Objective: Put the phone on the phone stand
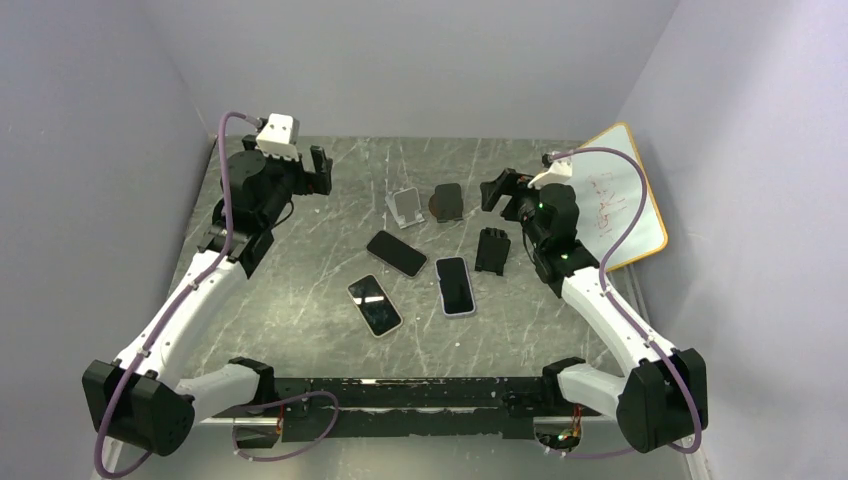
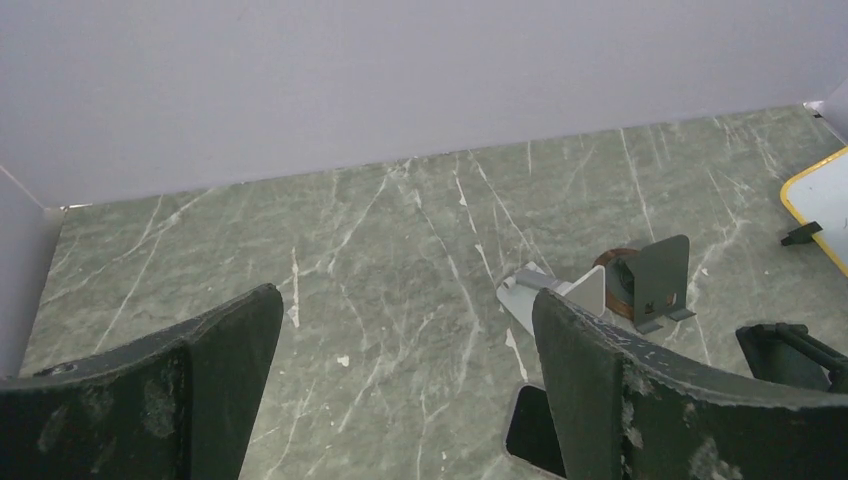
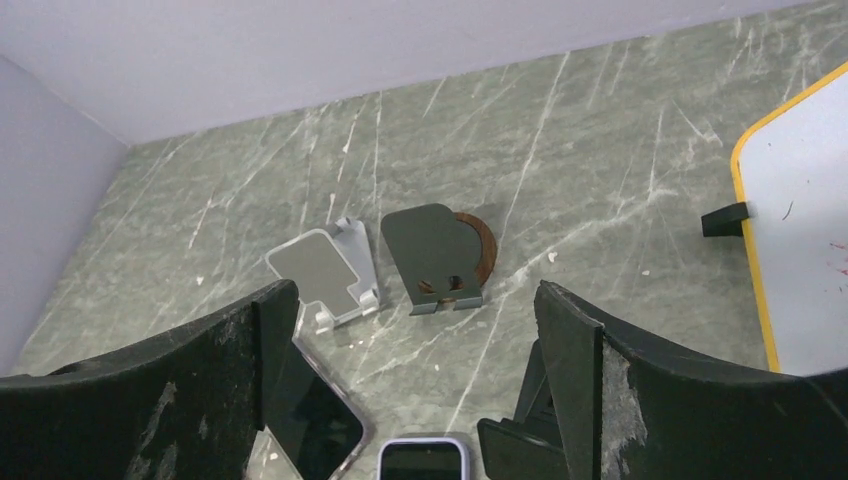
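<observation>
Three phones lie flat mid-table: a black one (image 1: 397, 253), a clear-cased one (image 1: 374, 304) and a lilac-cased one (image 1: 455, 286). Behind them stand a silver phone stand (image 1: 404, 208) and a dark stand (image 1: 448, 202) on a brown round base. A black folded stand (image 1: 492, 250) lies to the right. My left gripper (image 1: 318, 172) hovers open at the back left, away from the phones. My right gripper (image 1: 497, 190) is open above the dark stand's right side. In the right wrist view the open gripper (image 3: 415, 295) frames the silver stand (image 3: 320, 270), the dark stand (image 3: 430, 245), the black phone (image 3: 310, 420) and the lilac phone (image 3: 422, 462). Neither gripper holds anything.
A yellow-framed whiteboard (image 1: 620, 195) leans at the right wall, with a small black clip (image 3: 724, 219) at its edge. Grey walls close in the table on three sides. In the left wrist view the open gripper (image 2: 405, 300) frames mostly bare table, with the silver stand (image 2: 560, 290) and the dark stand (image 2: 655, 280) off to the right.
</observation>
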